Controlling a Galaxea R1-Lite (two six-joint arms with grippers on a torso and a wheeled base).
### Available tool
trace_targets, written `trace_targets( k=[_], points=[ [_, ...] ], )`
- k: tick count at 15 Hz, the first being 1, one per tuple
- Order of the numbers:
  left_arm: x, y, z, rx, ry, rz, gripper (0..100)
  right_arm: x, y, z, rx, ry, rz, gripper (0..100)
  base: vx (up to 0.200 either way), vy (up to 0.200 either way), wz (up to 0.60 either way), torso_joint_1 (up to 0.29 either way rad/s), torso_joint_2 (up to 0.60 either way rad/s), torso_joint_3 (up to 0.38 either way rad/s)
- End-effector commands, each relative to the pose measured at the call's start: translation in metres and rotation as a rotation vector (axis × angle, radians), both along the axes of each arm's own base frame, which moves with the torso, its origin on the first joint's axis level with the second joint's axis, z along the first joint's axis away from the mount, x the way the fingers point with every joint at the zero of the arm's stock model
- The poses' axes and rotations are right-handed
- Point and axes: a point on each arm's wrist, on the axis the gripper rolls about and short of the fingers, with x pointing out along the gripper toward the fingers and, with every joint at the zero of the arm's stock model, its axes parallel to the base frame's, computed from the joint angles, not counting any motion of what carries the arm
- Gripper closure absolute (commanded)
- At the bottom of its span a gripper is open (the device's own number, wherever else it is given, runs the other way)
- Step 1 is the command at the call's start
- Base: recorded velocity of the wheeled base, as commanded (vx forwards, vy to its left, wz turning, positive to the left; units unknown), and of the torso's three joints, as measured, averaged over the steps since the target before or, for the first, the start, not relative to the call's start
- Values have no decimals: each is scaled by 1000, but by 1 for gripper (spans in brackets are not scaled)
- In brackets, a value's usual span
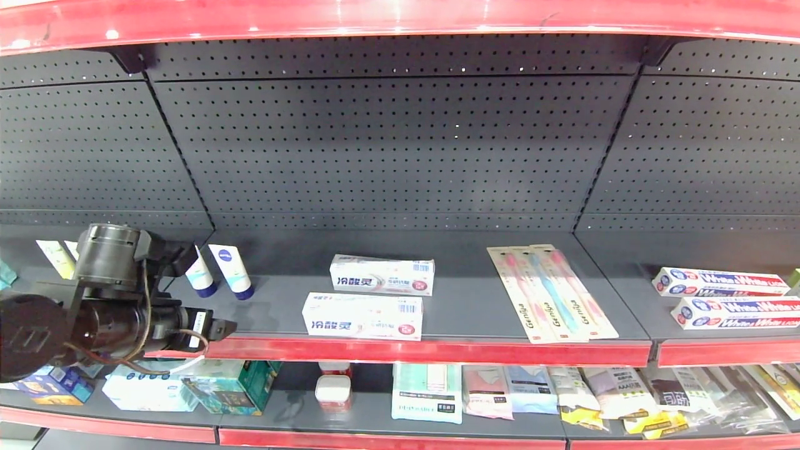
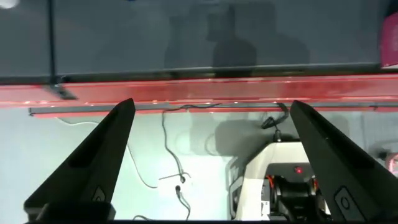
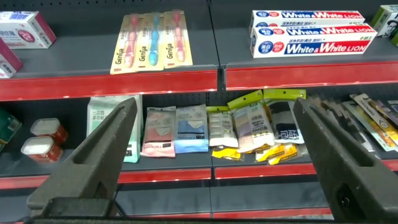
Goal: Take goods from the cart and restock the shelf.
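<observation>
Down at lower left, the left gripper (image 1: 219, 329) slants down by the red shelf edge (image 1: 437, 350), fingers wide apart and empty, same deal with the right gripper (image 3: 214, 102).

Shelf (image 1: 462, 281) is dark grey with a glossy red edge strip (image 1: 437, 350), and the back panel (image 1: 387, 144) is the same grey, dotted with holes. Toothbrush pack (image 1: 553, 294) is beige with pink and blue brushes. Left of it: white toothpaste boxes (image 1: 362, 315) with pink patches, then white tubes (image 1: 231, 270) with navy caps. Right of it: white, red and blue long boxes (image 1: 737, 312).
</observation>
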Motion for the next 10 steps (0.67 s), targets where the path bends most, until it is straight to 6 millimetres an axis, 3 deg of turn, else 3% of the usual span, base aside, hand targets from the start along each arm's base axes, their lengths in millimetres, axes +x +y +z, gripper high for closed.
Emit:
trace_targets(
  k=[1, 10],
  points=[
    [7, -10, -10, -20, 31, -25, 0, 0, 0, 0, 0, 2, 0, 0, 0, 0, 0, 0, 0, 0],
    [37, -37, -21, -59, -18, -71, 0, 0, 0, 0, 0, 2, 0, 0, 0, 0, 0, 0, 0, 0]
  ],
)
